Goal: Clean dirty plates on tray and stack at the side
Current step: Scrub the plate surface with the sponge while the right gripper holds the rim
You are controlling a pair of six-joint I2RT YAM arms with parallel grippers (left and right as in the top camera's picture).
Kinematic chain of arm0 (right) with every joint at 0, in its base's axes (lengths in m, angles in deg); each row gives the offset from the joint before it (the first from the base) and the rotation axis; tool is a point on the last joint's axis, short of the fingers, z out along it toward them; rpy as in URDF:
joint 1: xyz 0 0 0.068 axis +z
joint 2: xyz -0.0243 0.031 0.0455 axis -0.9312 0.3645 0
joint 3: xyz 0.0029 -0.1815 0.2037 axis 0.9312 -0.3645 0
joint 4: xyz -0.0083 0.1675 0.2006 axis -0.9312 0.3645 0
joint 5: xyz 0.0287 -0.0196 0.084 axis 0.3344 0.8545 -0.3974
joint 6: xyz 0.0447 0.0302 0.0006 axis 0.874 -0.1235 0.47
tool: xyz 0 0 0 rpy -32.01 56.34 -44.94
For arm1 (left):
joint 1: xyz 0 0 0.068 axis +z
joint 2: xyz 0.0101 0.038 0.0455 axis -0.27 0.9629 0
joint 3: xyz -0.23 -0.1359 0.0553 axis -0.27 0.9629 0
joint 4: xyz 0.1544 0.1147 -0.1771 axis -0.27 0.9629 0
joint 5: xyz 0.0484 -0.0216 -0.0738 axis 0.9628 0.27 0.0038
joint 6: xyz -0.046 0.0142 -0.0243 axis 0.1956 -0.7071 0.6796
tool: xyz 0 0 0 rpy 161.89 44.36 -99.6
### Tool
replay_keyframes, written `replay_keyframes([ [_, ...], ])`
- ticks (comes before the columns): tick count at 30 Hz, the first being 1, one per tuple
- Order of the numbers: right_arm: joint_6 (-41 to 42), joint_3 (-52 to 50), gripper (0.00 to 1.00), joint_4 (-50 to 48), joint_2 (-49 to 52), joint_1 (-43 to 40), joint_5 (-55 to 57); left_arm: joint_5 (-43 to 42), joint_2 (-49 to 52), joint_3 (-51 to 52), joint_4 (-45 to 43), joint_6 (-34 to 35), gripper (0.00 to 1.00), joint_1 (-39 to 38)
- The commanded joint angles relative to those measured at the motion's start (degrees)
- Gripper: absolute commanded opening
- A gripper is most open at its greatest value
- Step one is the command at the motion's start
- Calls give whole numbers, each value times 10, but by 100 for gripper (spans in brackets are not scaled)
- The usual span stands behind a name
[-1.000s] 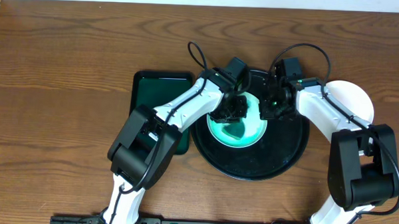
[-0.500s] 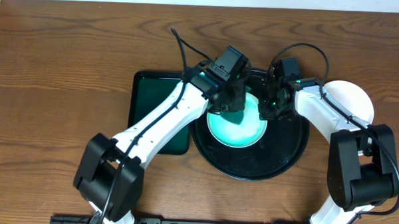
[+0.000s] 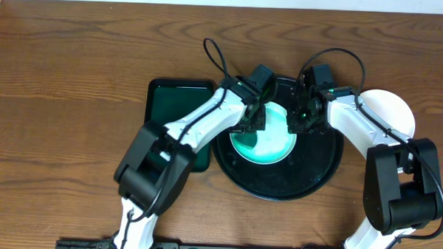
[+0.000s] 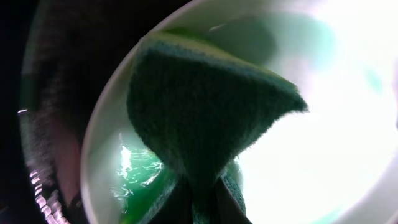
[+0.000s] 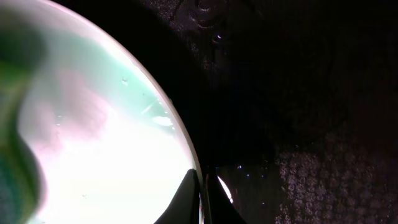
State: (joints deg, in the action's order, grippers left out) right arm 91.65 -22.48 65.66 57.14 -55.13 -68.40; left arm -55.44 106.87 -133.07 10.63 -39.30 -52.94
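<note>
A pale-mint plate (image 3: 269,146) lies on the left part of the round black tray (image 3: 297,179). My left gripper (image 3: 253,120) is shut on a dark green sponge (image 4: 205,106) and presses it onto the plate's left area (image 4: 323,124). A wet green smear (image 4: 140,177) shows beside the sponge. My right gripper (image 3: 297,121) is shut on the plate's right rim; its fingers (image 5: 200,199) pinch the edge of the plate (image 5: 93,137) over the tray (image 5: 298,124). A white plate (image 3: 388,107) lies off the tray at the right, partly under my right arm.
A smaller rectangular dark green tray (image 3: 170,112) lies on the wooden table (image 3: 67,97) just left of the black tray, partly under my left arm. Both arms' cables loop above the black tray's far edge.
My left gripper has moved the sponge across the plate, up toward the far rim and back down to the left. My right gripper has held still on the rim.
</note>
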Motion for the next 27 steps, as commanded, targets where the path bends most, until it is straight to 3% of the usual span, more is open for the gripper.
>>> replay_keyframes([
  [1, 2, -3, 1, -3, -8, 12, -17, -27, 31, 4, 8, -2, 7, 2],
  [9, 2, -3, 1, -3, -8, 12, -17, -106, 56, 4, 7, -2, 7, 2],
  [17, 2, -3, 1, -3, -8, 12, -17, -249, 55, 2, -8, -41, 7, 2],
  [27, 2, -3, 1, -3, -8, 12, -17, -254, -50, -2, -8, -47, 7, 16],
])
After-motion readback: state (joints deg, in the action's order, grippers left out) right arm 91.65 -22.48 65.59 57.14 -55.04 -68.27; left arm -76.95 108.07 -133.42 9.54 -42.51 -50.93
